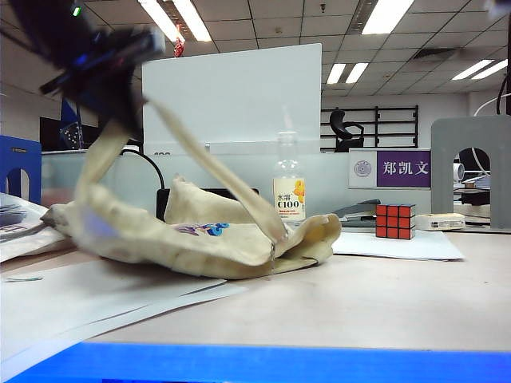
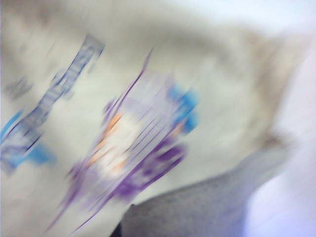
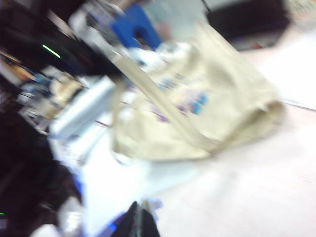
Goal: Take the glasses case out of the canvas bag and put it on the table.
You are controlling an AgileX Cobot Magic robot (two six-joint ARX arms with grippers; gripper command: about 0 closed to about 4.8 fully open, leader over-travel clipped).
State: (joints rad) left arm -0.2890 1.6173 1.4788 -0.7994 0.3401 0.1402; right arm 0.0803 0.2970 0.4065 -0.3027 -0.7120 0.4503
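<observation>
While the left gripper (image 1: 132,44), fingers clamped on a strap (image 1: 211,171), hoisted the bag (image 1: 200,239) near the surface's (image 1: 359,303) left edge, the right gripper (image 3: 140,222) hung shut; case unseen, extraction pending.

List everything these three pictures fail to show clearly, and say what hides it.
- Blue glasses case: in no view; whether it lies inside the floppy cream canvas bag cannot be told.
- Left gripper: exterior view, motion-blurred at the raised cream strap handle; its jaws are unreadable.
- Left wrist view: only smeared bag print.
- Right gripper: right wrist view, a blurred dark tip cut off by the picture's edge.
</observation>
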